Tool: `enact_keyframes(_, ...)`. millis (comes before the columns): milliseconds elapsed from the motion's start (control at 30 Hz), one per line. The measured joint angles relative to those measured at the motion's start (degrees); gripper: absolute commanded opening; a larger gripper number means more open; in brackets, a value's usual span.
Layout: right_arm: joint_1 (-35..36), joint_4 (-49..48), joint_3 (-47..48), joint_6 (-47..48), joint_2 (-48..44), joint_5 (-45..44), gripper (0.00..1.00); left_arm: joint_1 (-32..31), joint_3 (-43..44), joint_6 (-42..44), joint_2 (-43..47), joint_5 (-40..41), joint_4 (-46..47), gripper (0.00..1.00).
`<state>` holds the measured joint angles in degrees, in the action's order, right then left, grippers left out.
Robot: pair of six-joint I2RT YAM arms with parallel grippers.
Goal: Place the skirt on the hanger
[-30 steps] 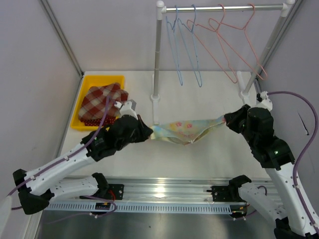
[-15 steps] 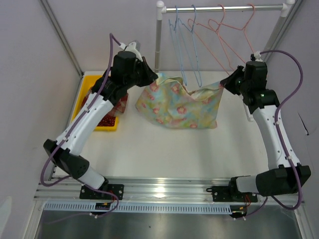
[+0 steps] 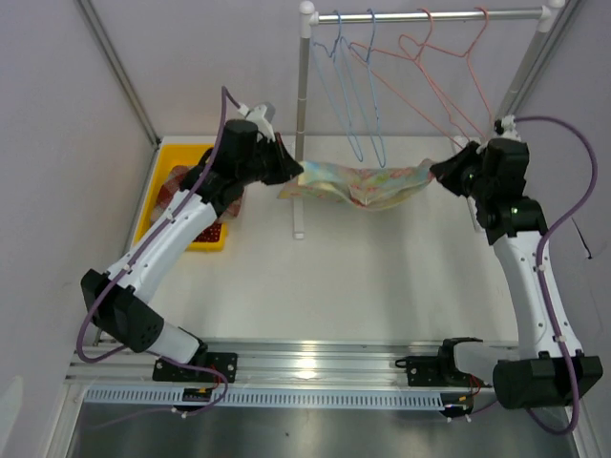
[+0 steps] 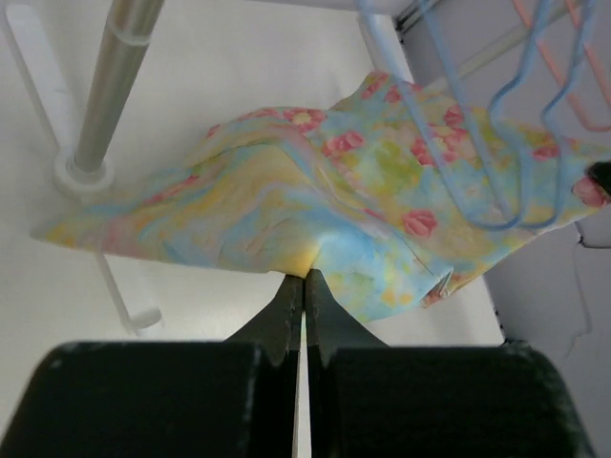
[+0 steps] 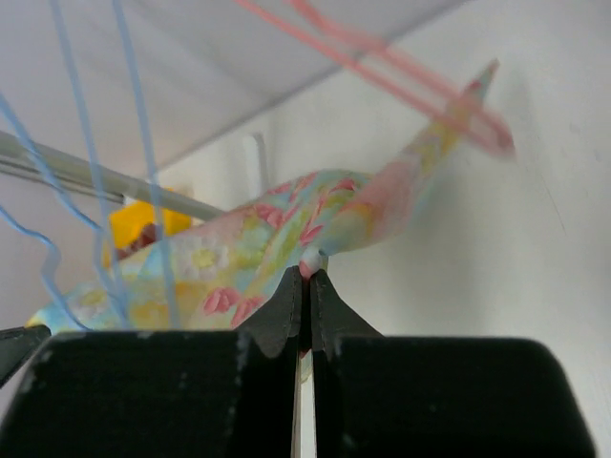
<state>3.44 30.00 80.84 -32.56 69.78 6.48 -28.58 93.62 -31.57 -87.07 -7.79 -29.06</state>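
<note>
Pinching the skirt point(image 3: 361, 181) at one end with my left claw point(image 3: 292, 172) and at the other with my right claw point(image 3: 440, 173), both clamped tight on the cloth, I hold it slack in the air between them. It hangs just under the blue hangers point(image 3: 358, 114) on the rail point(image 3: 430, 15). I judge this swing is meant to line the fabric up with a hanger; whether it touches the wire I cannot tell.

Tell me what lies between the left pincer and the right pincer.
The pastel floral fabric skirt, pinched at opposite ends by left pincer and right pincer, spans the gap; the top external view shows it.
</note>
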Motion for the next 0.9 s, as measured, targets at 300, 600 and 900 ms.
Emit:
enact_keyframes(300,-0.2,0.4,-34.6,-4.9,-14.9,-0.6,0.0,-5.6,-36.7,-2.1,4.2,-3.5,11.3,0.0)
enact_keyframes(600,-0.2,0.9,-48.0,-8.1,-14.9,-0.6,0.13,-11.1,-49.2,-7.5,3.0,-2.4,15.3,0.0)
enact_keyframes(900,-0.2,1.2,-49.0,-8.5,-19.6,-1.6,0.66,-13.0,-50.9,-9.5,8.9,0.3,15.4,0.13)
